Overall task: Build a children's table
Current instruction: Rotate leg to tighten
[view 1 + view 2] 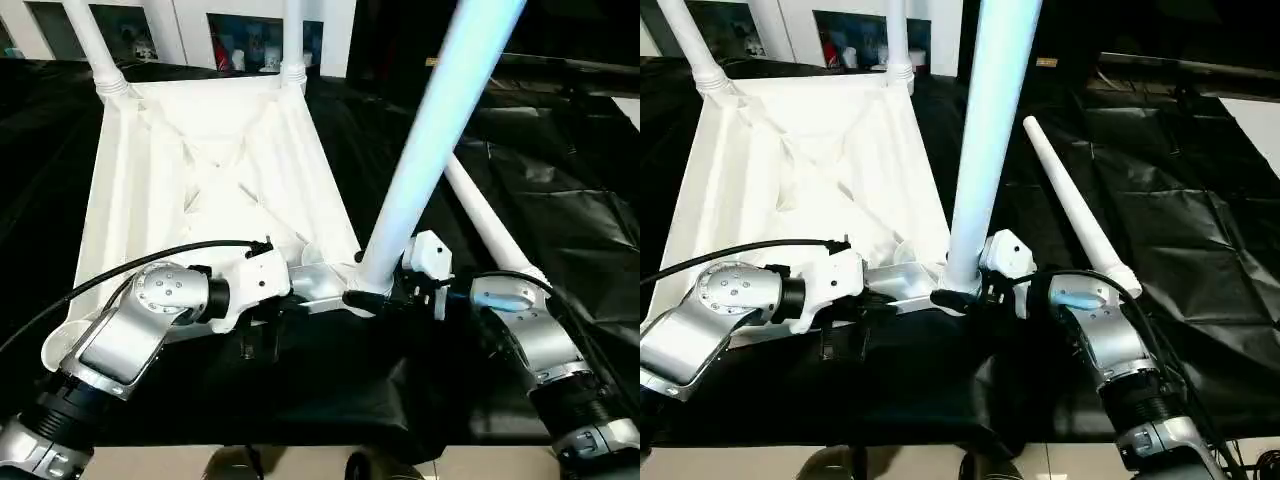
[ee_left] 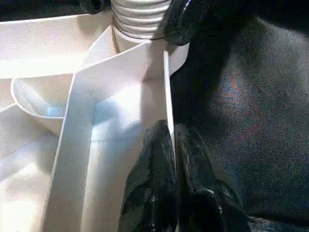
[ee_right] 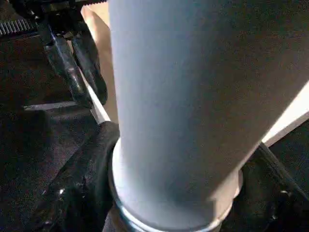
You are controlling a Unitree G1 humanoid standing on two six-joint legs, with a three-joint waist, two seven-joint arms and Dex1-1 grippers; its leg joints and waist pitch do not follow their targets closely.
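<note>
The children's table's white tabletop (image 1: 200,160) lies underside up on black cloth, its ribs showing. Two legs (image 1: 95,45) (image 1: 293,40) stand in its far corner sockets. A third leg (image 1: 430,140) rises from the near right corner, leaning slightly right. My right gripper (image 1: 375,298) is shut on this leg's base, one black finger (image 3: 82,183) on each side. My left gripper (image 2: 173,145) is shut on the thin near rim wall of the tabletop, close to that corner. A fourth leg (image 1: 1070,200) lies loose on the cloth to the right.
Wrinkled black cloth (image 1: 560,200) covers the work surface, and its front edge (image 1: 300,445) runs just below my forearms. A black cable (image 1: 120,265) arcs over my left arm. Shelves and a white wall (image 1: 190,25) stand behind the far legs.
</note>
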